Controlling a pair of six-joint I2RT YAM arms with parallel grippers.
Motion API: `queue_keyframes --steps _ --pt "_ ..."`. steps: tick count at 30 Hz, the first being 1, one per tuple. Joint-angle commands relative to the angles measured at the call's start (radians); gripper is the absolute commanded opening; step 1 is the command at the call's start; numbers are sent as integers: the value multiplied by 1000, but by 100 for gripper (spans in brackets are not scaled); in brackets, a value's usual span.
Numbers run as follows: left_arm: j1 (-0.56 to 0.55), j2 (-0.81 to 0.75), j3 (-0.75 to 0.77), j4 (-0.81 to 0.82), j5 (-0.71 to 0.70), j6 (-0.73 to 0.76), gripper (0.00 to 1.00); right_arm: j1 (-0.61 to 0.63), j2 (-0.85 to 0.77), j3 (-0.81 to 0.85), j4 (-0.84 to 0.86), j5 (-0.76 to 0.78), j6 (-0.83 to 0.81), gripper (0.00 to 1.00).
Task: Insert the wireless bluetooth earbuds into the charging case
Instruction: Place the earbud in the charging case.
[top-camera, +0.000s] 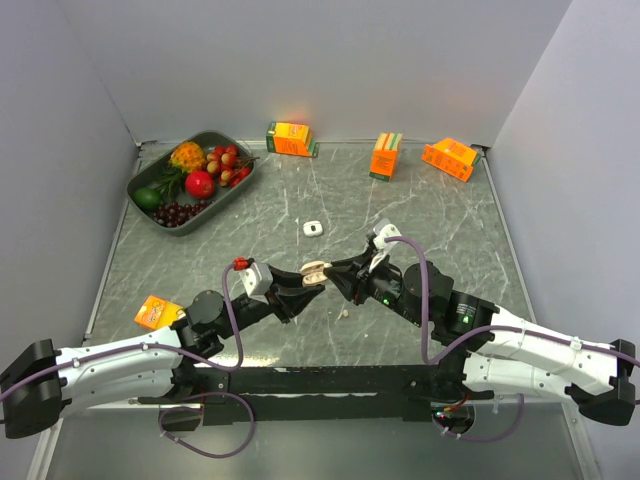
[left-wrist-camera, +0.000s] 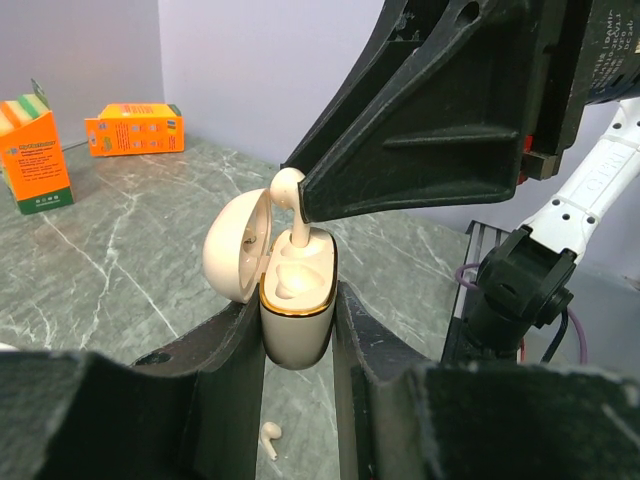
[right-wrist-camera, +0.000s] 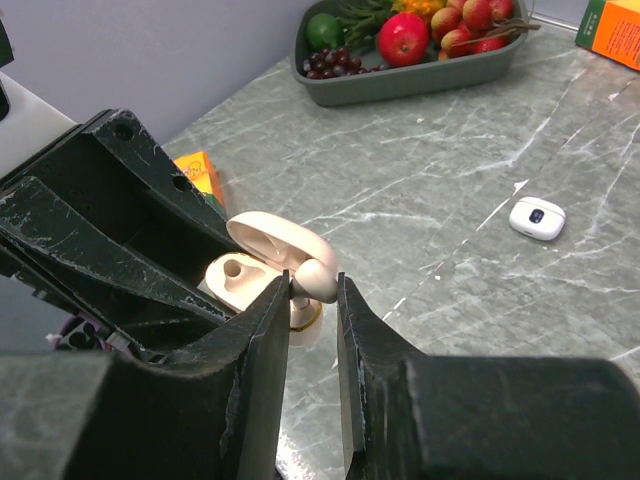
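My left gripper (top-camera: 300, 283) is shut on the beige charging case (left-wrist-camera: 297, 325), which has a gold rim. It holds the case above the table with the lid open (left-wrist-camera: 235, 245). My right gripper (right-wrist-camera: 313, 285) is shut on the head of one beige earbud (right-wrist-camera: 320, 280), whose stem (left-wrist-camera: 299, 232) points down into a slot of the case. In the top view the two grippers meet at the case (top-camera: 313, 270) near the table's middle. A second earbud (left-wrist-camera: 268, 438) lies loose on the table below the case and also shows in the top view (top-camera: 343, 313).
A small white case-like object (top-camera: 315, 228) lies beyond the grippers. A grey tray of fruit (top-camera: 215, 140) stands at the back left. Orange sponge packs stand at the back (top-camera: 291, 139), (top-camera: 386, 155), (top-camera: 450, 158), and another lies near the left arm (top-camera: 158, 312).
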Motion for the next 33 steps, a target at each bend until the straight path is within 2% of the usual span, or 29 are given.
queue_keyframes --steps 1,7,9,10,14,29,33 --pt "-4 -9 48 44 -10 -11 1 12 1 -10 17 10 -16 0" --pt "-4 -6 50 47 -14 -5 1 15 4 -9 3 4 -7 2" --pt "-5 -3 50 48 -10 -4 1 18 3 -4 -3 0 -4 9" --pt "-4 -1 50 53 -12 -5 1 18 4 -1 -1 -2 -4 16" --pt "-5 3 47 62 -10 -5 1 15 6 13 -10 -13 -5 26" --pt "-4 5 45 71 -9 6 1 26 18 56 -24 -28 -1 44" --pt "-4 0 39 71 -10 4 1 33 11 69 -29 -26 3 54"
